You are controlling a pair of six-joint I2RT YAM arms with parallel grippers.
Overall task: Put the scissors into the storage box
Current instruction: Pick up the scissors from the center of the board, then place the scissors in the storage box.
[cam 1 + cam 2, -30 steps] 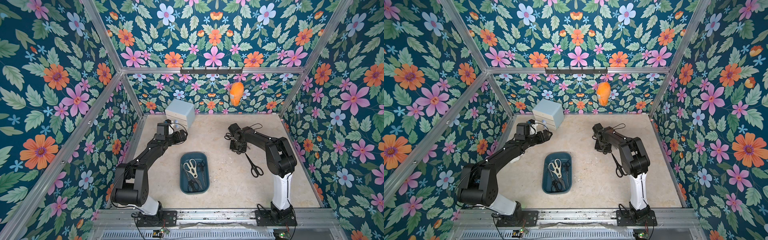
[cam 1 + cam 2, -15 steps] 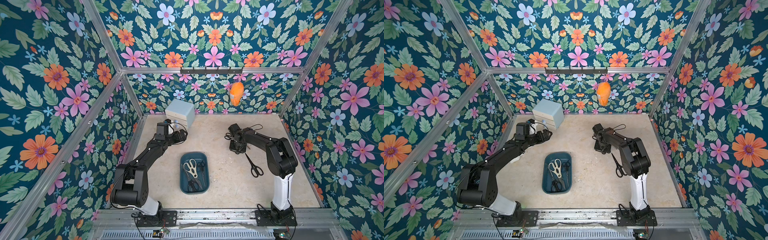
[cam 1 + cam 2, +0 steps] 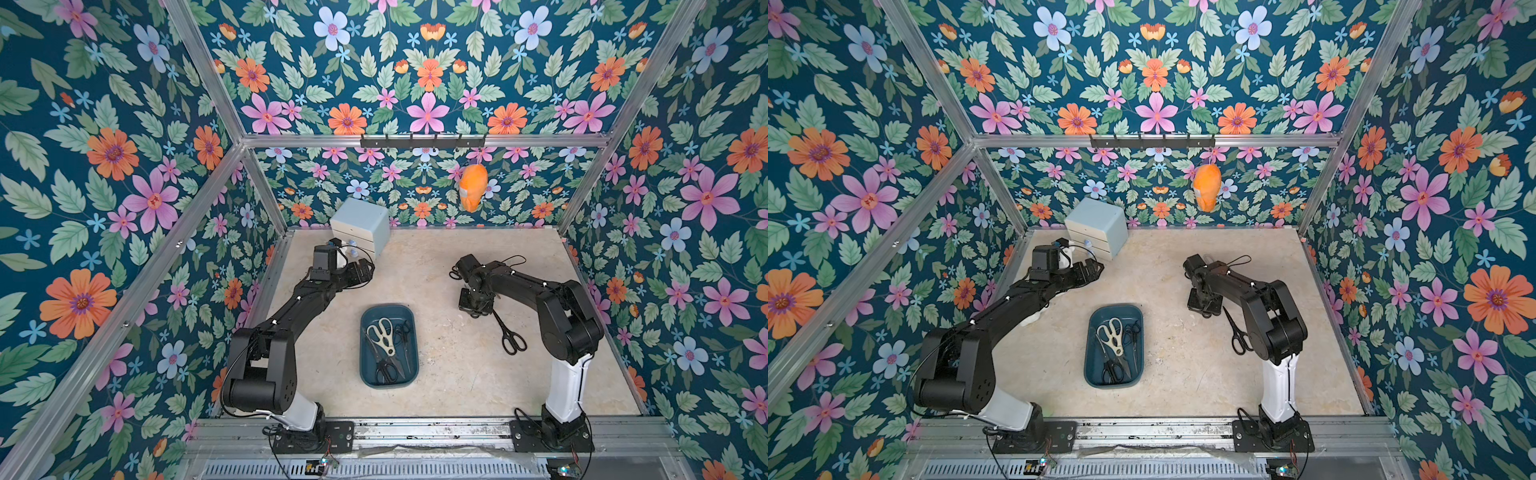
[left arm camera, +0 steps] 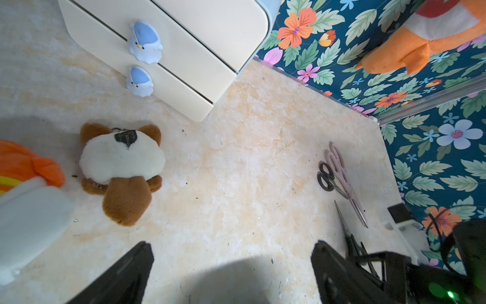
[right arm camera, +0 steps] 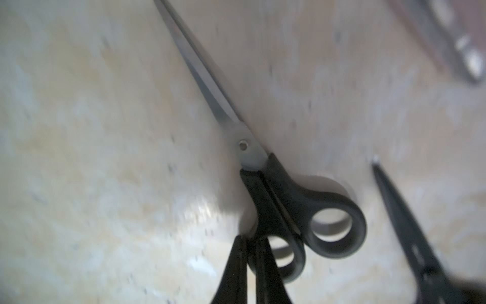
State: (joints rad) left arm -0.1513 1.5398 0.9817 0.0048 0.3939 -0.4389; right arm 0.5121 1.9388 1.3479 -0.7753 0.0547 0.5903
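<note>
A pair of black-handled scissors [image 5: 249, 155] is in the grip of the right tool [image 5: 249, 238] — its two fingers are clenched on the rim of the smaller handle loop, and the closed steel blades point away over the bench [image 3: 436, 270]. Whether the pair is clear of the surface I cannot tell. Just beside it lies a second black pair [image 3: 509, 332]; a pink pair [image 4: 342, 171] lies farther back. The storage box [image 3: 388, 308] stands mid-bench, well apart to the left, holding a cream-handled pair [image 3: 384, 332] among black ones. The left tool [image 4: 231, 244] hangs released and empty near the drawer cabinet [image 3: 361, 224] — a plush bear [image 4: 121, 168] lies beside that cabinet.
</note>
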